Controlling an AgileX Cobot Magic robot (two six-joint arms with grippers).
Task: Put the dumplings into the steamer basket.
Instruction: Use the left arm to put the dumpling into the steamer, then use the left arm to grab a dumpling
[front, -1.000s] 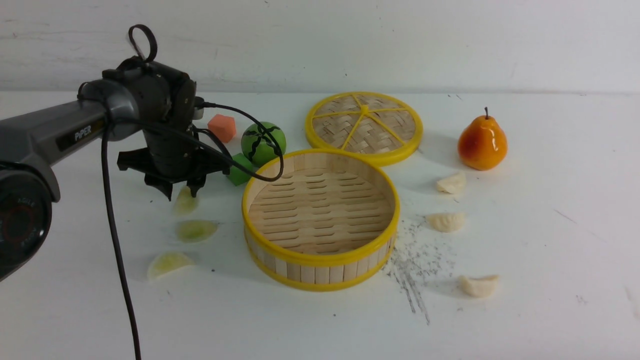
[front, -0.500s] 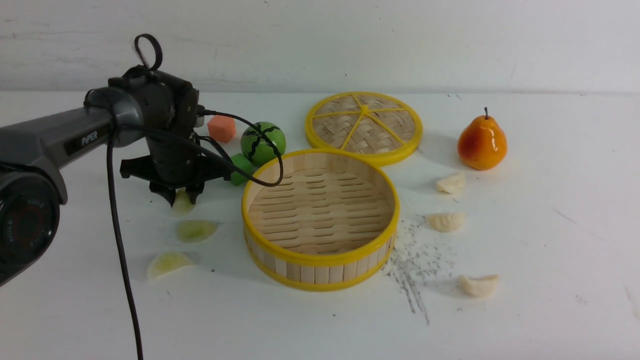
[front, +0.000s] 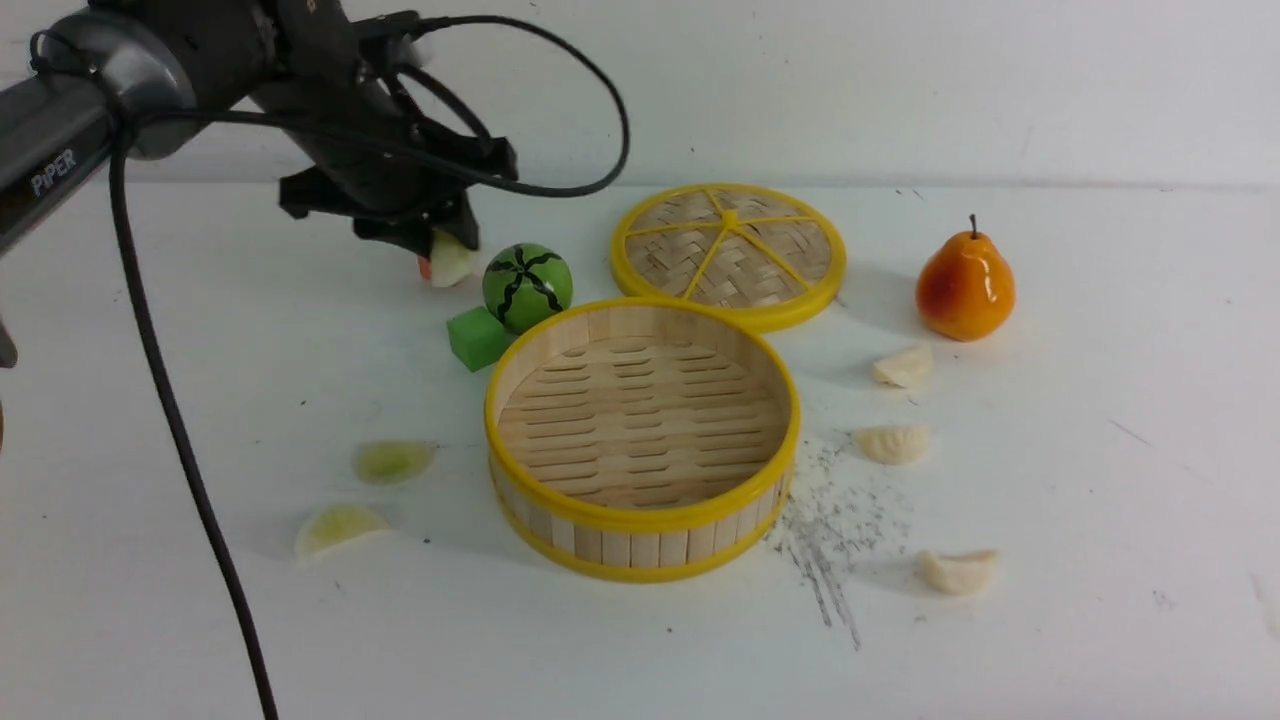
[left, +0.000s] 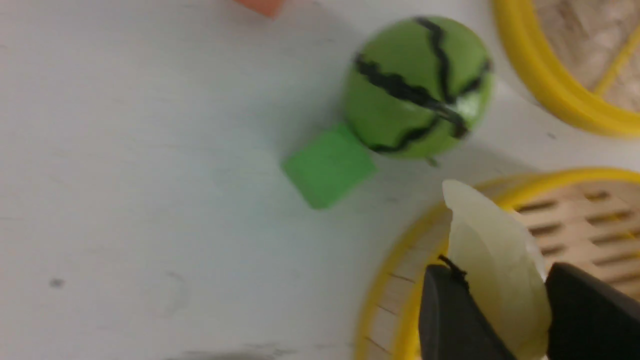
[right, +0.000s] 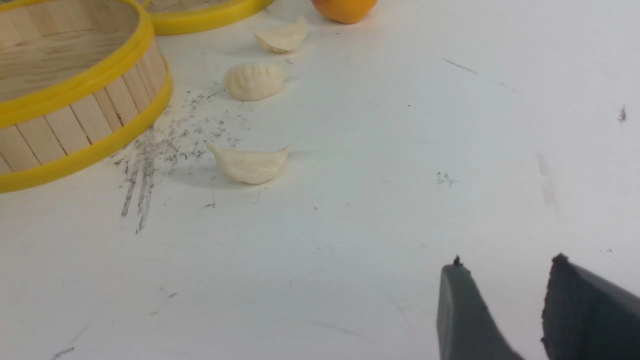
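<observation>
Front view, left gripper: raised at the far left, jaws clamped on one pale green dumpling.
Front view, steamer basket: mid-table, nothing inside; the held dumpling hangs off to its left, not above it.
Front view, remaining pieces: green dumplings lie left of the basket, white dumplings right of it.
Left wrist view, grip: jaws pinch the thick middle; the curved tip protrudes.
Left wrist view, handling: judged light, soft and smooth. Pinch the belly moderately, never the thin edge.
Right wrist view, right gripper: jaws apart, nothing between them, over bare table.
</observation>
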